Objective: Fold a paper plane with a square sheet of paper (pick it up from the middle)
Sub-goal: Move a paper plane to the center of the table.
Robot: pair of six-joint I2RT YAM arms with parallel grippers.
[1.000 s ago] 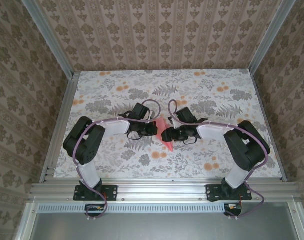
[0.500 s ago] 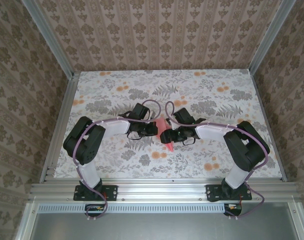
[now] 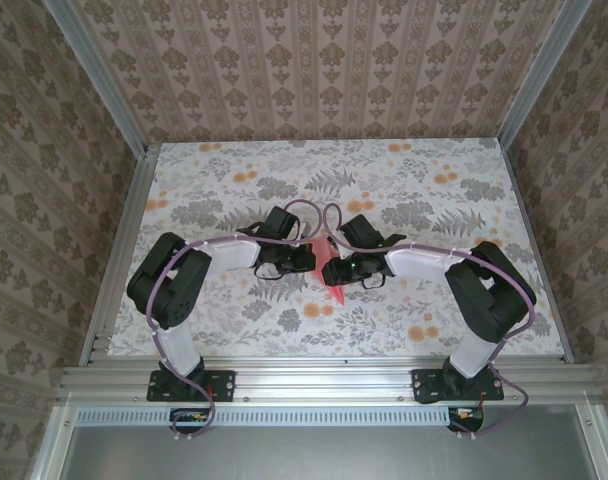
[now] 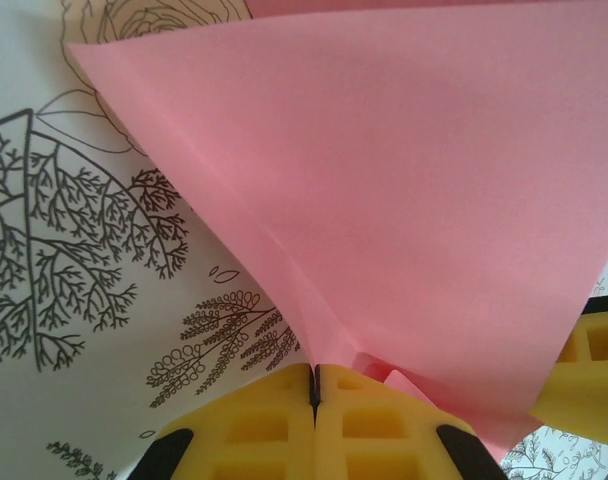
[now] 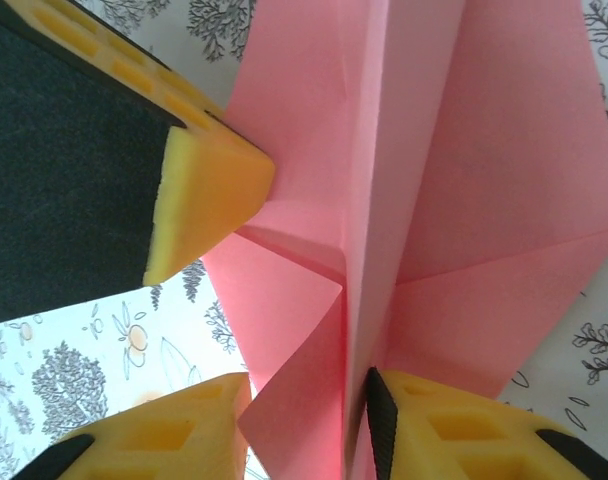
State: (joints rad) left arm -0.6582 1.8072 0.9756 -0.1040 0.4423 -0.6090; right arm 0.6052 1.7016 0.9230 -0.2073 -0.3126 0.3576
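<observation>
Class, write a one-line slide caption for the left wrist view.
Left pincer shut on the folded pink paper, above the flower-print table.

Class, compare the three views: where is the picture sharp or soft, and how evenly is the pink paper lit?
Top external: even light, no glare, folded paper small but sharp. Left wrist: paper evenly lit, tablecloth print crisp. Right wrist: shading along the paper's creases, edges slightly soft.

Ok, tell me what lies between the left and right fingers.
The folded pink paper lies between them, plain in the top view; the left fingers pinch its edge.
</observation>
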